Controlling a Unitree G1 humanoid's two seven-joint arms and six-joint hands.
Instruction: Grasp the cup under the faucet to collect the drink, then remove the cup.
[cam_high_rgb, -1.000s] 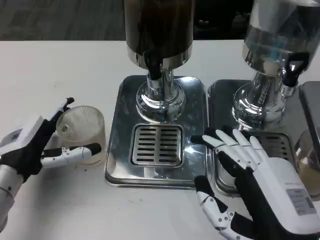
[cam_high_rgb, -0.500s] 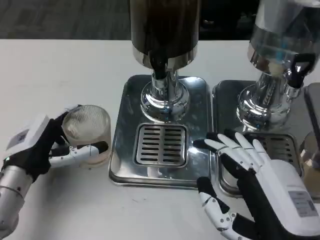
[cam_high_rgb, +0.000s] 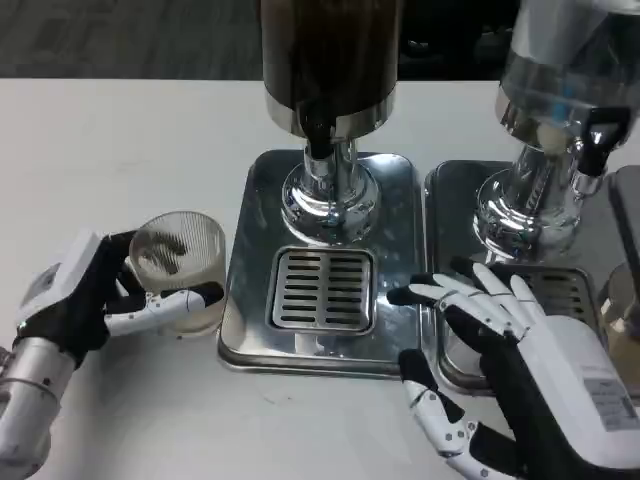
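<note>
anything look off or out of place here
Nothing is spilled or damaged, but the cup is not under the faucet. It stands on the white table, left of the drip tray, with the left hand around it. The grate below the spout is bare. The right hand hovers open over the neighbouring tray.

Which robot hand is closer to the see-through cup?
Left. The left hand wraps around the cup; the right hand hovers far off, beyond the drip tray.
</note>
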